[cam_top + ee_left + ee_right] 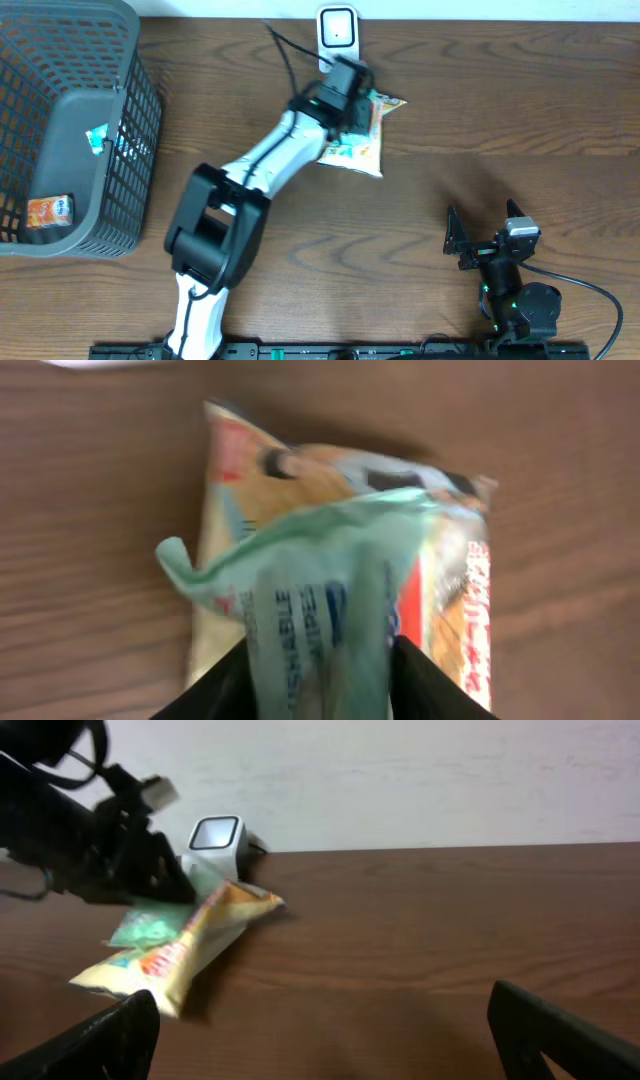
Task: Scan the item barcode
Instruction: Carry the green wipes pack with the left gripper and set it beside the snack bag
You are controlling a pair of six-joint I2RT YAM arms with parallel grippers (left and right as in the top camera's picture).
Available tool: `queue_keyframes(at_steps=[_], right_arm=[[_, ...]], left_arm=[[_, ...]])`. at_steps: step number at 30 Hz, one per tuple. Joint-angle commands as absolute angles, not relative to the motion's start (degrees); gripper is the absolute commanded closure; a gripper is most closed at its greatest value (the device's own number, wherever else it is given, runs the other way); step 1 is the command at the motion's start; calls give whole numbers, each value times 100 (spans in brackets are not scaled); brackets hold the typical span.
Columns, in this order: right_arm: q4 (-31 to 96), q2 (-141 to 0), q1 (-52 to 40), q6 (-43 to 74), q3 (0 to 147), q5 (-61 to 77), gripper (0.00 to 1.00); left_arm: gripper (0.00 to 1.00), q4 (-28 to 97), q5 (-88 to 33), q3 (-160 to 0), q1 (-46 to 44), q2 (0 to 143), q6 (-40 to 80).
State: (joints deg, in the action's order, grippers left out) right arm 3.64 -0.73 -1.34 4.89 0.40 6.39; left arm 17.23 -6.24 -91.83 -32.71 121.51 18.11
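Soft even light; the packet (340, 560) blurs in the left wrist view.

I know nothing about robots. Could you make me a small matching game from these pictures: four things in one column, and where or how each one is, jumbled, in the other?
Things:
1 scanner
2 basket
3 green wipes pack
4 right gripper

Descriptions:
a open, holding nothing
b between the fingers of the left gripper
c at the far edge of the table
d at the table's left end

Pairs: 1-c; 2-d; 3-b; 4-a
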Motion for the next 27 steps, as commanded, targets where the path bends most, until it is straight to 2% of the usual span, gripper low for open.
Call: queue_keyframes(at_steps=[1,6,11,16,21,25,27], right_arm=[[386,-49,-84,399,32,617,1],[386,-49,-84,399,32,617,1],[386,-49,-84,399,32,617,1],[386,-49,-84,399,32,617,1],[386,-49,-84,399,32,617,1],[386,-49,-84,399,32,617,1],[386,-49,-84,399,32,617,1]], left_arm=[[59,1636,-598,-9196,-3520,12116,1782],[59,1634,-580,-9196,-3634,11942,1730],[59,1715,-25,-9196,-3424,11611,1712],[60,2191,661,-9196,-3120,11461,1715],[60,2764,674,-9194,-2919,11511,1712],[50,2832,672,-9196,-2877,11424,1507],[50,2976,672,-9196,-2877,11212,1319]])
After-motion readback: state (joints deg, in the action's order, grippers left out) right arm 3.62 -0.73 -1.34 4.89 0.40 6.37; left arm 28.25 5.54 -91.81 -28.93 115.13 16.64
